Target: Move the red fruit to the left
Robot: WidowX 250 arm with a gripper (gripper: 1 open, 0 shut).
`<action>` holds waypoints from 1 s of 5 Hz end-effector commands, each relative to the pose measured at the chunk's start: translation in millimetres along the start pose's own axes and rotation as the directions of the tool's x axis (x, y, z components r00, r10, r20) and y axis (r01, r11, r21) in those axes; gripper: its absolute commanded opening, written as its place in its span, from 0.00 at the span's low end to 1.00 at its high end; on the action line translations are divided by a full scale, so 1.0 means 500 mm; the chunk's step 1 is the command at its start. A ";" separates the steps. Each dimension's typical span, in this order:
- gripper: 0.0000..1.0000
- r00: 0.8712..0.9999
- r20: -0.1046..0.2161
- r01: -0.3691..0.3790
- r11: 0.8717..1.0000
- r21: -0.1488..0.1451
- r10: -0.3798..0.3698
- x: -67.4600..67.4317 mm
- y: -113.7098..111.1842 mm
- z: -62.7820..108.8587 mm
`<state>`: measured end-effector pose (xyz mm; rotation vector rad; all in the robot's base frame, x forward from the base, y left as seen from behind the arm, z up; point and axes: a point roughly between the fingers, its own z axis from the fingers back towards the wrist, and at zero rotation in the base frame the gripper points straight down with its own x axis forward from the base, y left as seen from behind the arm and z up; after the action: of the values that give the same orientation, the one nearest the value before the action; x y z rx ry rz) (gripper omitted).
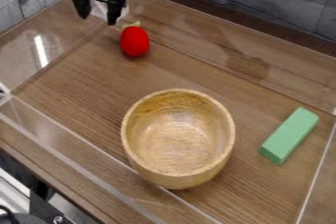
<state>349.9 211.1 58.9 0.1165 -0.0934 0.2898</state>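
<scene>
The hand (97, 10) hangs at the far left corner of the bench (92, 81), fingers pointing down and spread apart, nothing between them. Now from the near edge: a round wooden bowl (179, 137) sits closest, upright and hollow side up, with only bare wood showing inside. Just to its right, apart from it, lies a light green block (290, 135), flat on the bench and angled toward the far right. Clear walls (33, 31) run around the work area and catch some glare. Farther back and to the left, there's the red fruit (133, 40), resting on the bench by itself, green top toward the back. It sits just right of and below the hand in the view, not touching the fingers. The bowl and fruit are well apart.
</scene>
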 end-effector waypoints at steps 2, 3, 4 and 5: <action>1.00 0.988 0.098 0.121 0.993 -0.005 -0.120 0.011 -0.006 0.068; 1.00 0.978 0.113 0.180 0.983 -0.018 -0.177 0.001 -0.005 0.083; 1.00 0.983 0.118 0.141 0.990 -0.022 -0.137 -0.009 -0.011 0.105; 1.00 0.985 0.113 0.131 0.991 -0.028 -0.127 -0.018 -0.032 0.118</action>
<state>337.0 183.0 82.4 0.0651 -0.1173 0.1519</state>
